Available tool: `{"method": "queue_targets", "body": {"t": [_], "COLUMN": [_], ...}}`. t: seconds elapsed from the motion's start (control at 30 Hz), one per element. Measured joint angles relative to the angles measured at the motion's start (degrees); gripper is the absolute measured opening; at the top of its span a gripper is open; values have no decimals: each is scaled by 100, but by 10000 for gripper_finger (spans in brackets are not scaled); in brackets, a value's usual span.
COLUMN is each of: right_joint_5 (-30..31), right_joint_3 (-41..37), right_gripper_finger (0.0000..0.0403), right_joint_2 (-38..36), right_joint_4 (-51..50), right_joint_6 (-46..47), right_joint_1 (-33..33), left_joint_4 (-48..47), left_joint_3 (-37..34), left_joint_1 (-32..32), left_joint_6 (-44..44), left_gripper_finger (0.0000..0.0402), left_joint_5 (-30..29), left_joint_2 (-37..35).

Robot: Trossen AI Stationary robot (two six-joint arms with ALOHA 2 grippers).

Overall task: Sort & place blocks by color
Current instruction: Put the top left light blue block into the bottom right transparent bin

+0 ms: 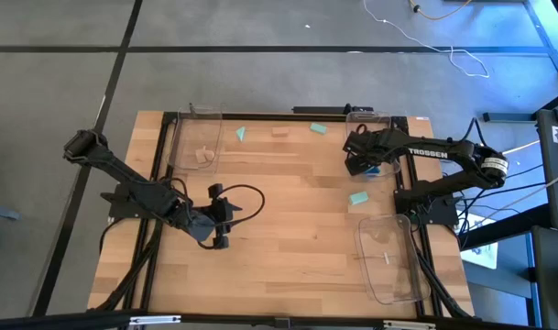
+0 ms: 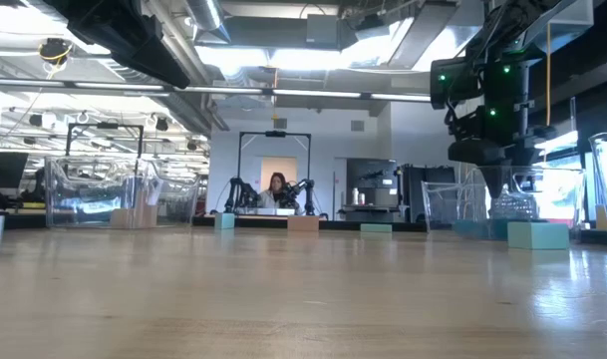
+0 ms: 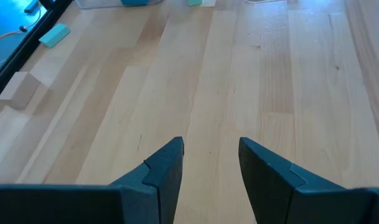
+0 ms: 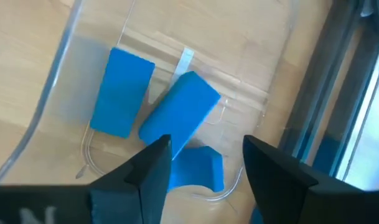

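My right gripper hangs open over the clear tray at the table's far right, fingers pointing down. Three bright blue blocks lie in that tray: one flat, one tilted with its lower end on a third. My left gripper is open over bare wood near the table's left side. Mint blocks lie loose on the table. A tan block sits near the far edge. Another tan block rests in the far left tray.
A third clear tray stands at the table's near right. In the low view a mint block sits close beside the right gripper. The table's middle is bare wood. A person sits far behind the table.
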Motion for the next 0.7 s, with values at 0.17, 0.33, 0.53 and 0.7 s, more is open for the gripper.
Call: {"method": "queue_targets", "body": {"t": [0.17,0.33,0.53,0.7], "right_joint_5": [-598,-926,-897,-918], "right_joint_3": [203,661,1427,1990], "right_gripper_finger": [165,136,81,23], "right_joint_2": [4,4,4,4], "right_joint_4": [102,146,81,61], "right_joint_6": [-961,-1704,-1806,-2308], "right_joint_1": [11,14,41,427], "left_joint_4": [0,0,0,-10], "left_joint_3": [0,0,0,0], "left_joint_1": [2,2,2,2], "left_joint_6": [12,15,9,4], "left_gripper_finger": [149,149,149,149], "left_joint_5": [15,13,13,13], "left_joint_2": [0,0,0,0]}}
